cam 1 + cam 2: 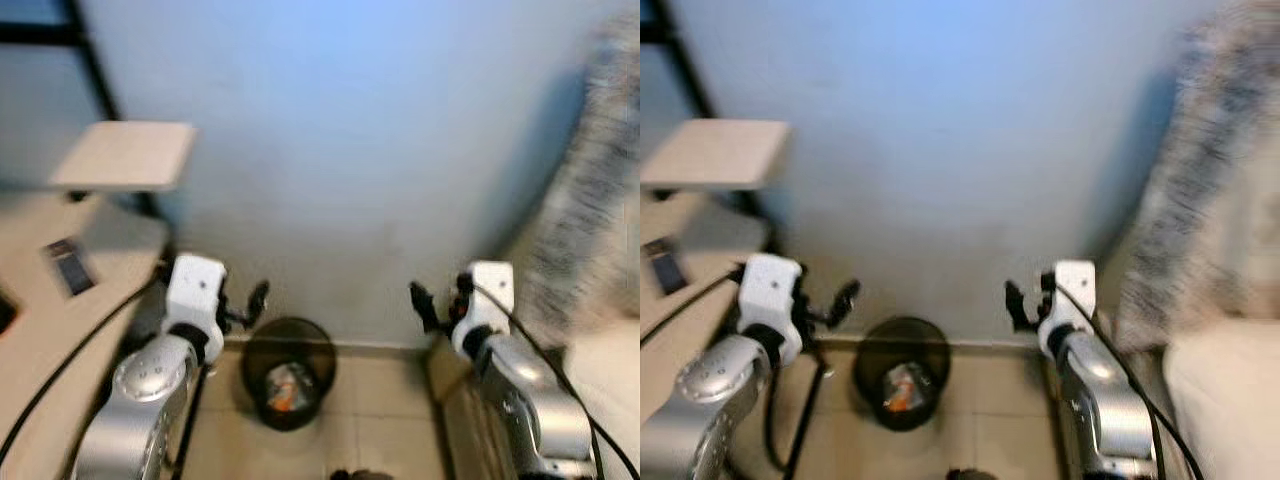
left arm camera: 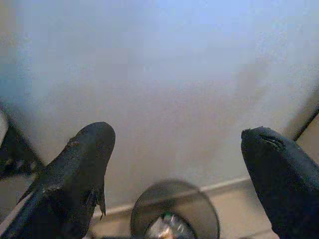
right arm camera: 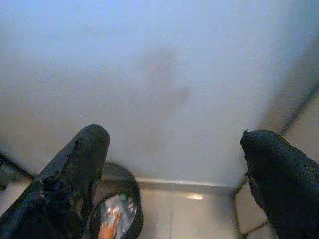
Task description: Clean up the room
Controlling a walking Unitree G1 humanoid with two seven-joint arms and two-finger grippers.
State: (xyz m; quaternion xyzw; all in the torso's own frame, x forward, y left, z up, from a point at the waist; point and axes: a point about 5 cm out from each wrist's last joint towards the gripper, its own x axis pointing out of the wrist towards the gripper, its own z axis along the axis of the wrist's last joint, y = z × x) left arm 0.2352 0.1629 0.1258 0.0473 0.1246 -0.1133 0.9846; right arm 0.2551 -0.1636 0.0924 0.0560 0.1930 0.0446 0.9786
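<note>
A pale blue-grey wall (image 1: pixel 350 150) fills most of the head views, meeting a beige tiled floor (image 1: pixel 380 420) at a light skirting strip. At the right edge hangs a blurred, speckled grey-and-cream fabric (image 1: pixel 590 200), with a cream cushioned surface (image 1: pixel 1230 390) below it in the right eye view. On the left stands a light wooden desk (image 1: pixel 40 330) with a small raised shelf (image 1: pixel 130 155) above it on a dark frame; a dark flat card-like object (image 1: pixel 70 265) lies on the desk top, too blurred to identify.

The wastebasket (image 1: pixel 290 372) is a round, dark mesh bin standing on the floor against the wall, between the two arms and just beside the desk's corner. Inside it lies crumpled trash (image 1: pixel 288 388), silvery-white with an orange patch.

The left gripper (image 1: pixel 250 305) is held forward above the bin's left rim, its white wrist housing behind it; the right gripper (image 1: pixel 432 305) is held at a similar height, well to the right of the bin. Black cables run along both silver arms.

The wrist views add what the head views blur. In the left wrist view the left gripper (image 2: pixel 177 149) has its fingers (image 2: pixel 84 169) spread wide, holding nothing, with the bin's rim (image 2: pixel 174 191) between them. In the right wrist view the right gripper (image 3: pixel 174 149) is likewise released and bare, and the bin (image 3: pixel 117 214) sits near one finger, its orange scrap plain.
</note>
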